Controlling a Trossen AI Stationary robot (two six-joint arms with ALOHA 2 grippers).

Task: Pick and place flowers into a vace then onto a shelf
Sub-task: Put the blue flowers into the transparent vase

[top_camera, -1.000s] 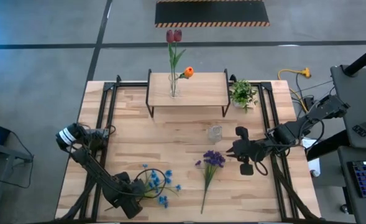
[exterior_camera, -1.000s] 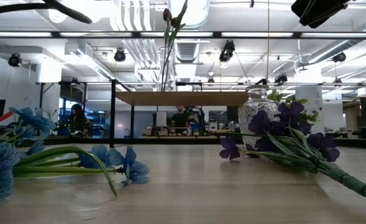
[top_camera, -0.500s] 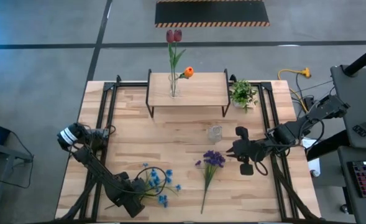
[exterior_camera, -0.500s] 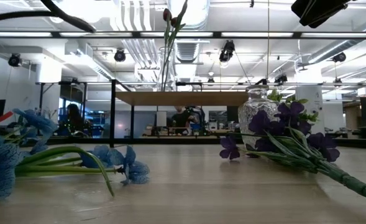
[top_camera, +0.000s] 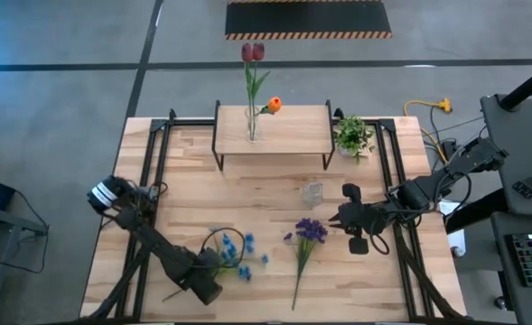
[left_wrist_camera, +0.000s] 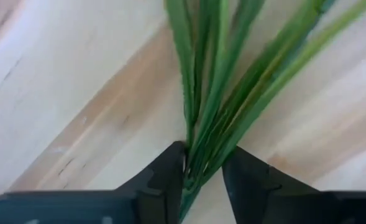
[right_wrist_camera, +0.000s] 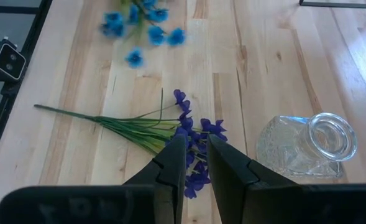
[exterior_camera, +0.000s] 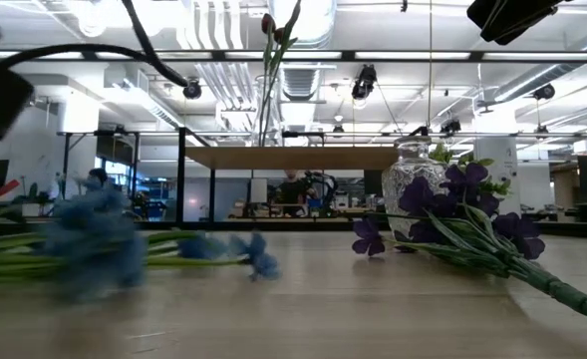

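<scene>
The blue spray lies low over the table's near left, its green stems in my left gripper, which is shut on them. Its blossoms blur in the low view. The purple bunch lies flat on the table. Just right of it hovers my right gripper, empty, with a narrow gap between its fingers. A glass vase with red tulips and an orange bud stands on the shelf. A second glass vase stands on the table. My left gripper pinches the spray's bundled green stems between its two fingers, well back from the blossoms. The stems fan out ahead of the fingers, close above the wood. Whether the spray is lifted clear or drags on the table, I cannot tell.
A small potted plant stands right of the shelf. Black rails run along both sides of the table. Bare wood lies between the shelf and the flowers.
My left gripper has gone toward the table's right edge, and the blue spray has gone with it, right and a little toward the far edge. The blossoms blur in the low view. My right arm has kept still.
</scene>
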